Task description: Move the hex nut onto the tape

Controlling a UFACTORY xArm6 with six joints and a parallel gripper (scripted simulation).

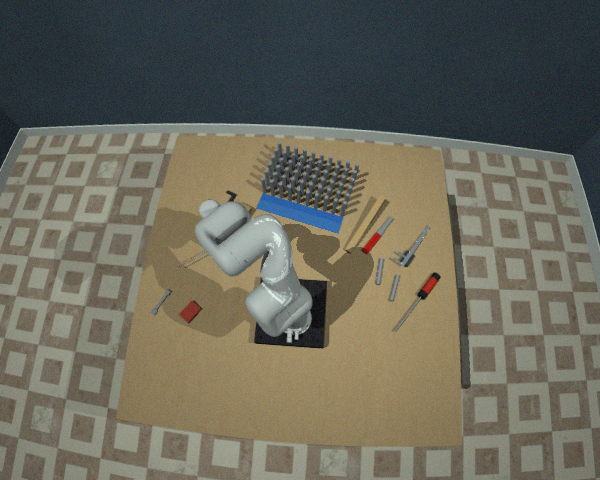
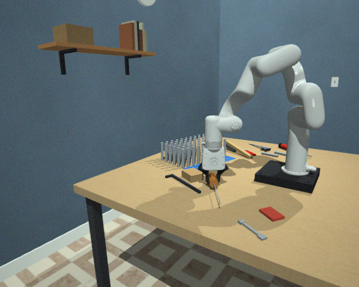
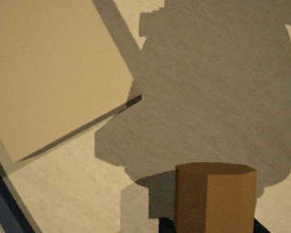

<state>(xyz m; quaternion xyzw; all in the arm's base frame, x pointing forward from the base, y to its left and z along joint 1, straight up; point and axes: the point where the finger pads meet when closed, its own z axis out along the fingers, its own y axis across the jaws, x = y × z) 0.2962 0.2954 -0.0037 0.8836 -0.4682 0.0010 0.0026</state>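
Hex nut was hidden somewhere among the spacers [image 1: 310, 178], out of sight in every view; nearest the exterior camera lay one grey flat bar [image 2: 252, 229] and one red block [image 2: 271, 213]; next, the gripper [image 2: 213, 176] was clamped on the orange-brown handle of the single hook pick [image 2: 215, 187], its wire tip low over the table [image 2: 161, 197]; beside it sat one wooden block [image 2: 192, 174] and one black hex key [image 2: 182, 183]; beyond, one blue tape strip [image 1: 298, 211] fronted the spacers; lifting should probably stay level, then swing the hook toward a gap between rows, I judged
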